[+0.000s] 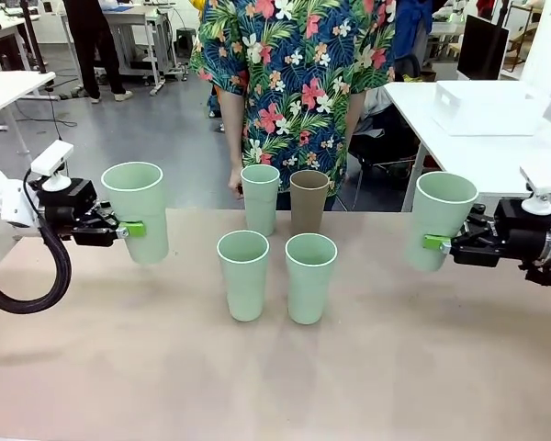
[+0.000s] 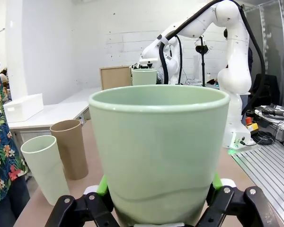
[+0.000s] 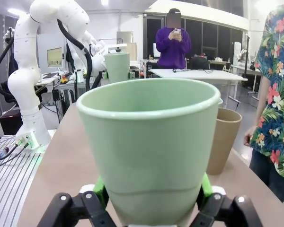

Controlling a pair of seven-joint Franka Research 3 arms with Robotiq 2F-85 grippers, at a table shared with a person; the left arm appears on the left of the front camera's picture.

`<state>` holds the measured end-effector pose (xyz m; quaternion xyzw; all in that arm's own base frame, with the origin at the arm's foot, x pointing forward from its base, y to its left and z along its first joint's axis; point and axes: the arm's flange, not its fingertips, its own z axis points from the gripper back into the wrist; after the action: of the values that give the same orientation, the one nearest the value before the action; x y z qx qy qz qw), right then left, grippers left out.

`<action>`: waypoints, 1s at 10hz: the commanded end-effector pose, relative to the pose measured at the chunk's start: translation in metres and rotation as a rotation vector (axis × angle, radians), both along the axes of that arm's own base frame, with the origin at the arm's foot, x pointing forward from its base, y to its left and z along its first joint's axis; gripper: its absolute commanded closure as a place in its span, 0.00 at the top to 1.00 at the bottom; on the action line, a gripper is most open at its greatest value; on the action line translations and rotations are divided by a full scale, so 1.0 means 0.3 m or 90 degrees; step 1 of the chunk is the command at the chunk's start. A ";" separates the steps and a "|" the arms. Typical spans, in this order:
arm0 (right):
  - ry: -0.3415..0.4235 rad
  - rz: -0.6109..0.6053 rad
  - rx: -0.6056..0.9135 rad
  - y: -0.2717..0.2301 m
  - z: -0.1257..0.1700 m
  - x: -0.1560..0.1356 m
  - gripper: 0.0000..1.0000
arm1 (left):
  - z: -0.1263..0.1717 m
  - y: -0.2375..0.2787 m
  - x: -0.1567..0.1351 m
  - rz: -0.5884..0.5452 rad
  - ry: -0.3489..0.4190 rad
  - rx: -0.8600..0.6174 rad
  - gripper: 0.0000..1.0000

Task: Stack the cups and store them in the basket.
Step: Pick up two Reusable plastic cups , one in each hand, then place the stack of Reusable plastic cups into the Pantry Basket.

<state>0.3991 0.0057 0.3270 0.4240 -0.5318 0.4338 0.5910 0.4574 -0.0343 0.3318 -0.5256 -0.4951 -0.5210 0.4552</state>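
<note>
Nearest me on the table [image 1: 275,386], the near-left cup [image 1: 243,273] and the near-right cup [image 1: 310,276] stand upright, side by side and just apart, both mint. Out at the left, my left gripper [image 1: 133,230] is closed around the left mint cup [image 1: 136,209]. Its green pads [image 2: 102,184] press the lower wall from both sides, and the cup is upright, lifted off the tabletop. At the right, my right gripper [image 1: 433,243] clamps the right mint cup [image 1: 438,219] the same way, raised and leaning slightly. Beyond the near pair stand the far mint cup [image 1: 260,197] and the brown cup [image 1: 309,200], just beside each other. A person [image 1: 294,83] stands at the far edge. The basket [image 1: 487,107] sits on a side table [image 1: 496,156] far right, well apart from the cups.
</note>
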 end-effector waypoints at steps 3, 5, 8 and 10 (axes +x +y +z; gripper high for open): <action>0.003 -0.004 -0.008 -0.004 -0.006 0.001 0.86 | 0.001 0.002 -0.006 0.001 0.002 0.000 0.86; 0.003 -0.004 -0.008 -0.004 -0.006 0.001 0.86 | 0.001 0.002 -0.006 0.001 0.002 0.000 0.86; 0.003 -0.004 -0.008 -0.004 -0.006 0.001 0.86 | 0.001 0.002 -0.006 0.001 0.002 0.000 0.86; 0.003 -0.004 -0.008 -0.004 -0.006 0.001 0.86 | 0.001 0.002 -0.006 0.001 0.002 0.000 0.86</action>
<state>0.3994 0.0042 0.3237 0.4176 -0.5272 0.4343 0.5992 0.4545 -0.0337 0.3289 -0.5274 -0.4929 -0.5179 0.4590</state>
